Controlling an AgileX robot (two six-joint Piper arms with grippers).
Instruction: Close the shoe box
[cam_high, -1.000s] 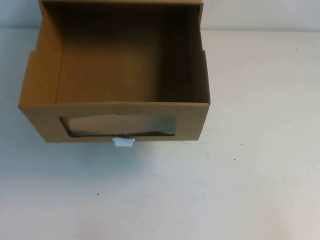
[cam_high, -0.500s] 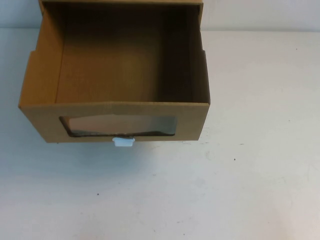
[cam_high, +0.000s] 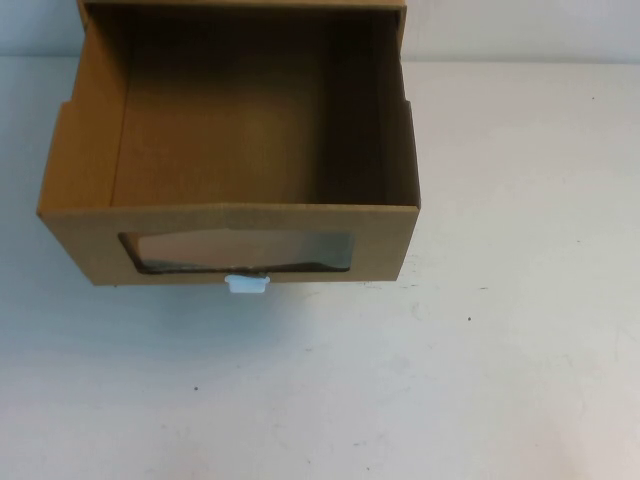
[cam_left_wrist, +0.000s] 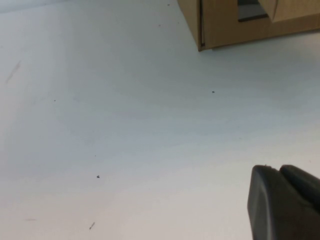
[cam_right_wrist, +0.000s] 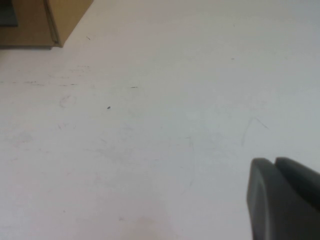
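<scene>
The shoe box (cam_high: 230, 160) sits at the far left-centre of the white tabletop (cam_high: 480, 360), its brown cardboard drawer pulled out toward the robot so the bare inside floor and walls are open to the high view. The drawer's front face carries a wide clear window (cam_high: 240, 250), and a small white pull tab (cam_high: 247, 284) sticks out just below that window at the face's lower edge. Behind the drawer, the outer sleeve (cam_high: 240, 6) of the box shows only as a strip along the far edge of the high view. The tabletop around the box is pale with a few small dark specks (scuffs, by the look of them). Neither arm shows in the high view. The left hand (cam_left_wrist: 285, 202) appears only in its own wrist view as two dark fingertips pressed close together, holding nothing, hovering over bare tabletop with a corner of the box (cam_left_wrist: 235, 25) well apart from it. The right hand (cam_right_wrist: 284, 197) shows the same way in its wrist view, fingertips clenched together on nothing, above bare tabletop and far from the box corner (cam_right_wrist: 40, 22).
</scene>
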